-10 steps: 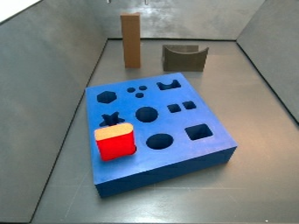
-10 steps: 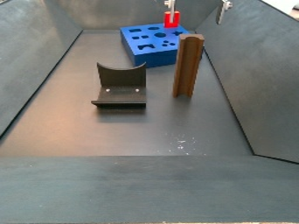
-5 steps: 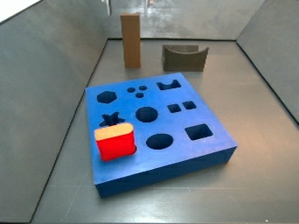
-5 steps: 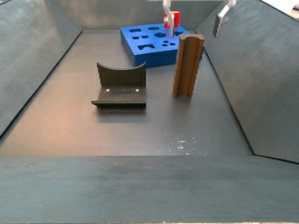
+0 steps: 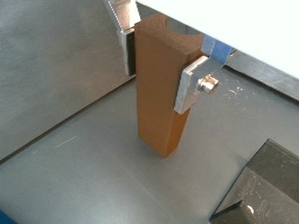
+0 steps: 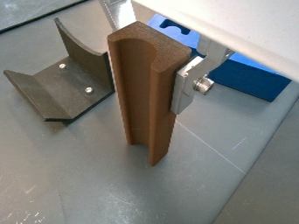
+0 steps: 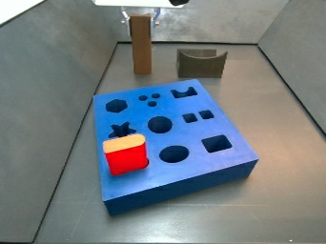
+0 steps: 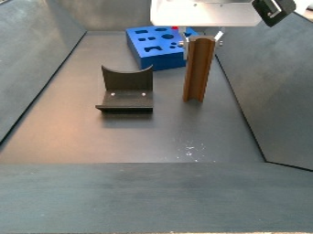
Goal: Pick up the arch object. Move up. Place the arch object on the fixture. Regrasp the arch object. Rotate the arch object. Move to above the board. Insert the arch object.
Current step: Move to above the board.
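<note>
Brown and upright on the grey floor, the bar [image 6: 142, 92] stands at about three o'clock of the fixture [image 6: 59, 77], the gripper [image 5: 156, 54] closing astride its top with plates touching its sides, apparently pinching it for lifting.

We're seeing the arch object [image 7: 140, 44] standing upright on the desk [image 7: 274, 114] near the back wall, w/ the pincer [image 7: 143, 5] sitting right over its top at the frame's upper edge; fingers not visible, so can't tell its state. The fixture [image 7: 199, 63] is resting just right of the bar, apart from it. The board [image 7: 178, 143] is lying in front, w/ a red cube [image 7: 125, 155] sitting near its front-left corner.
</note>
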